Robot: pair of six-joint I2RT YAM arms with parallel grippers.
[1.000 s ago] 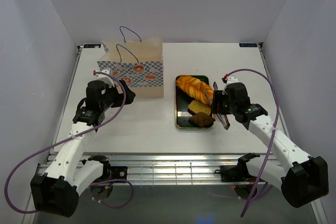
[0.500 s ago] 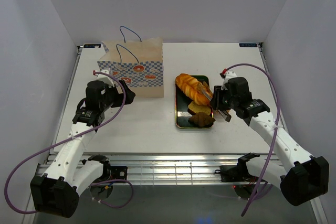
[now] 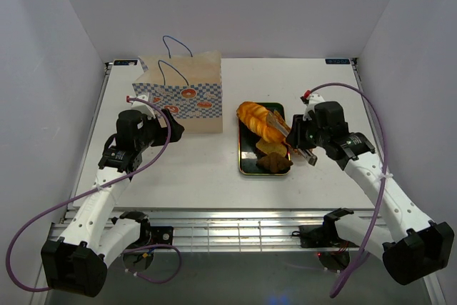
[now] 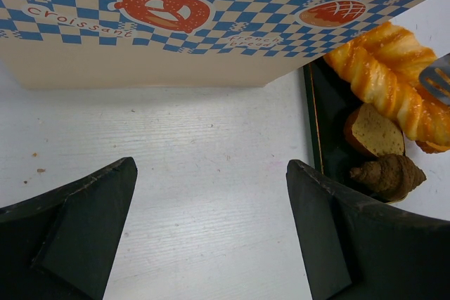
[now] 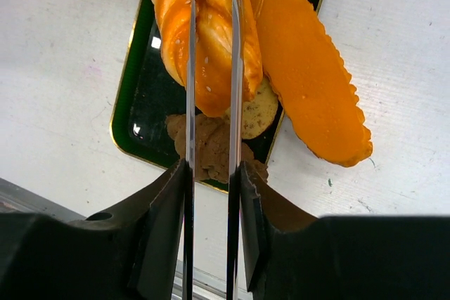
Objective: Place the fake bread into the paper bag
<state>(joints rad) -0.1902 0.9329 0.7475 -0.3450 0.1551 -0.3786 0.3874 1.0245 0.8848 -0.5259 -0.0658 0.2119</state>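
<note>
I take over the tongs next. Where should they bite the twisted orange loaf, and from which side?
Probably across its narrow width near the middle, slanting down from the right. The twisted loaf is held up above the tray, the baguette close beside one flank, so only thin blades fit; the tongs straddle it so.

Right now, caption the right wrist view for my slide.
Right gripper clamps metal tongs, their arms reaching along the twisted golden bread over the dark green tray.

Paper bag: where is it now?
Top view: the paper bag stands left of centre toward the rear, just left of the green tray, ahead of the left tool.
</note>
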